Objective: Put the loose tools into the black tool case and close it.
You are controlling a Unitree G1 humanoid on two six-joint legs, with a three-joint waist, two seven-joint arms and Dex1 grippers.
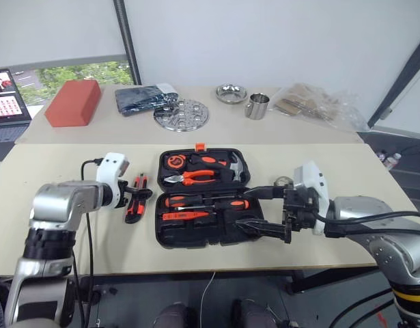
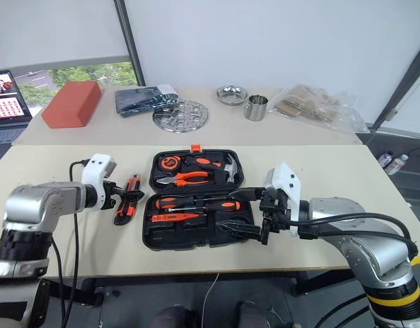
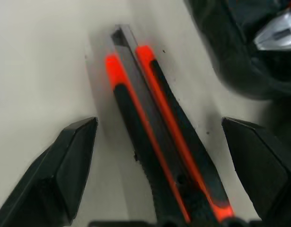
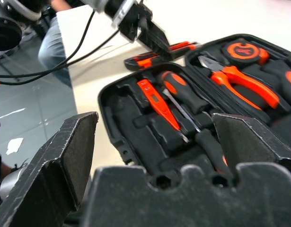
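Observation:
The black tool case (image 1: 196, 236) lies open on the near table. Its near half holds a black-and-orange screwdriver (image 1: 206, 201) and the thin red tester screwdriver (image 4: 157, 101). Pliers, a hammer and a tape measure sit in the far half. The orange-black utility knife (image 3: 154, 142) lies on the table just left of the case. My left gripper (image 1: 138, 193) is open, with one finger on each side of the knife and neither touching it. My right gripper (image 1: 242, 208) is open and empty over the case's right end. A small dark tape roll (image 1: 285, 181) lies right of the case.
On the far table are a red block (image 1: 73, 102), a folded dark cloth (image 1: 145, 98), a round metal rack (image 1: 182, 114), a steel bowl (image 1: 230, 93), a steel mug (image 1: 257, 106) and a plastic bag (image 1: 312, 106). A laptop (image 1: 5, 102) stands at far left.

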